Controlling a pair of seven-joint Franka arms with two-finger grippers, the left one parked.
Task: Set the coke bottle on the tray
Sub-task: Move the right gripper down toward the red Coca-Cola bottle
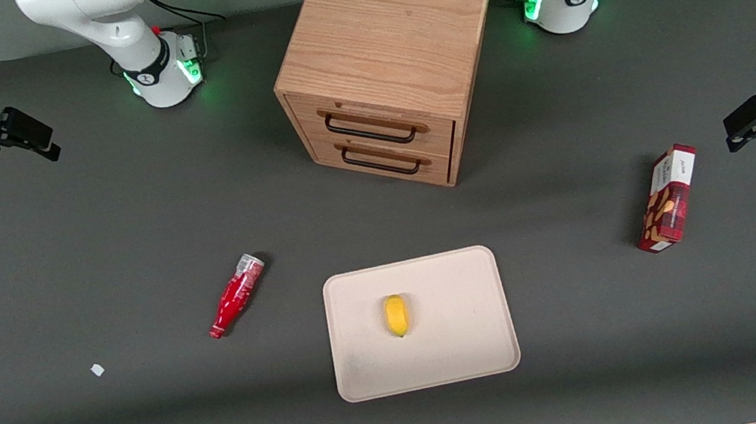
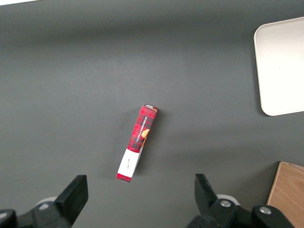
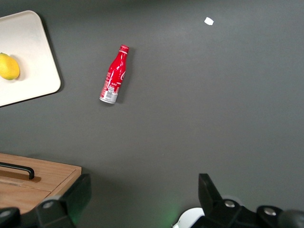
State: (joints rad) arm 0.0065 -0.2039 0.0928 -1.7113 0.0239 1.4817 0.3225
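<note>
A small red coke bottle (image 1: pixel 237 296) lies on its side on the dark desk (image 1: pixel 86 235), just beside the beige tray (image 1: pixel 446 353) but not touching it, on the side toward the working arm's end of the desk. Its long axis runs at a slant: the red cap points toward the front camera, the clear, silvery base points away toward the wooden drawer cabinet (image 1: pixel 390 51). White script runs along its red, contoured body, seen clearly from the right wrist camera (image 3: pixel 114 74).

The gripper (image 1: pixel 32 138) hangs above the desk at the working arm's end, well apart from the bottle and farther from the front camera than it. Its two fingers (image 3: pixel 211 190) are spread wide and hold nothing. The bottle lies ahead of those fingers, toward the tray, so the reach would likely have to carry the gripper down and across, with the fingers turned to close across the bottle's slim body, not along its length.

A yellow lemon (image 1: pixel 396 315) already sits near the middle of the tray, leaving bare tray around it. A red snack box (image 1: pixel 667 198) stands toward the parked arm's end, and a small white scrap (image 1: pixel 97 370) lies on the desk nearer the front camera than the bottle.
</note>
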